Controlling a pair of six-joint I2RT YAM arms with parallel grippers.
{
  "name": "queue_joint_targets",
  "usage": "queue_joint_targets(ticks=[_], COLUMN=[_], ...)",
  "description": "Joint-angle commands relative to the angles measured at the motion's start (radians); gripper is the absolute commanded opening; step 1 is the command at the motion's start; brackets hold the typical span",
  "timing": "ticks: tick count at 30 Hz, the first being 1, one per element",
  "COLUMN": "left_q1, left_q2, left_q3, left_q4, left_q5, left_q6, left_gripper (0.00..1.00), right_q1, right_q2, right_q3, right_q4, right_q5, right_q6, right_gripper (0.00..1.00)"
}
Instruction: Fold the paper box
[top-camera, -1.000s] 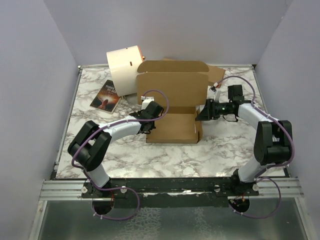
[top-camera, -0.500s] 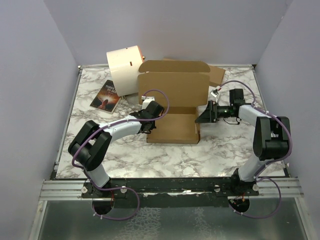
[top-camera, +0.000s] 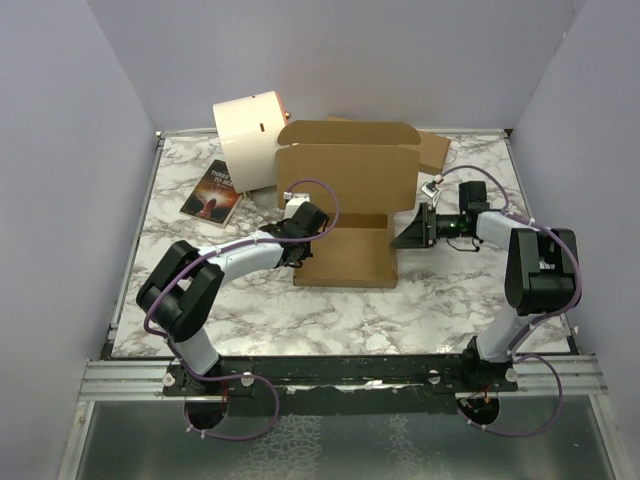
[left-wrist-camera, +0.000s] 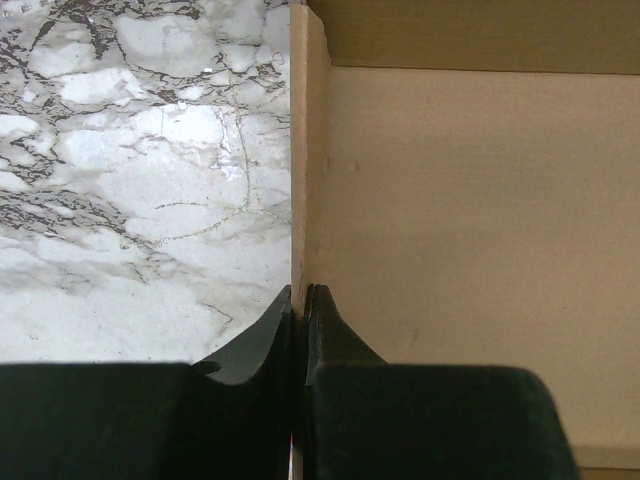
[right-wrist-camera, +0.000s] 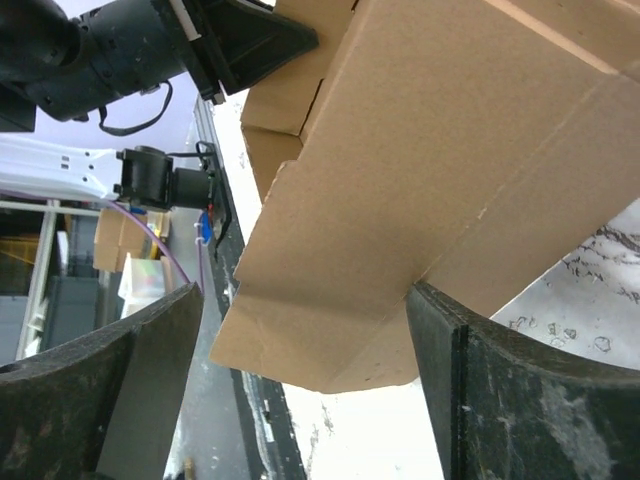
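The paper box (top-camera: 345, 255) is a brown cardboard mailer in the middle of the table, its tray low in front and its lid (top-camera: 345, 170) standing up behind. My left gripper (top-camera: 297, 250) is shut on the tray's thin left wall, which shows as an edge (left-wrist-camera: 298, 150) running up from the closed jaws (left-wrist-camera: 300, 292). My right gripper (top-camera: 407, 236) is at the box's right side, open wide. In the right wrist view a cardboard side flap (right-wrist-camera: 400, 180) sits between the spread fingers (right-wrist-camera: 500, 390), and the gripper (right-wrist-camera: 305, 290) grips nothing.
A cream drum (top-camera: 250, 135) lies at the back left, with a dark book (top-camera: 212, 190) flat in front of it. Another piece of brown cardboard (top-camera: 432, 150) sits behind the box at the right. Enclosure walls close in the back and both sides.
My right gripper's jaws have spread wide and its wrist has drawn back a little to the right of the box. The left gripper keeps its hold on the left wall.
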Motion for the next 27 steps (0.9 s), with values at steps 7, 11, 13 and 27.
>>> queue_joint_targets(ticks=[7,11,13,27], left_q1=[-0.008,-0.008,-0.008,-0.011], left_q2=[0.016,0.016,0.016,0.016], left_q3=[0.021,0.021,0.021,0.022], left_q4=[0.004,0.006,0.008,0.013], left_q5=[0.029,0.033,0.035,0.048], left_q6=[-0.011,-0.013,-0.012,-0.018], left_gripper=[0.0,0.0,0.0,0.0], right_q1=[-0.001,0.001,0.004,0.07], right_q2=[0.019,0.022,0.025,0.032], right_q3=[-0.007,-0.004,-0.005,0.032], right_q4=[0.022,0.017,0.016,-0.019], right_q5=[0.15,0.202,0.214,0.439], right_q6=[0.01,0.005,0.003,-0.043], right_gripper=[0.64,0.53,0.5,0.63])
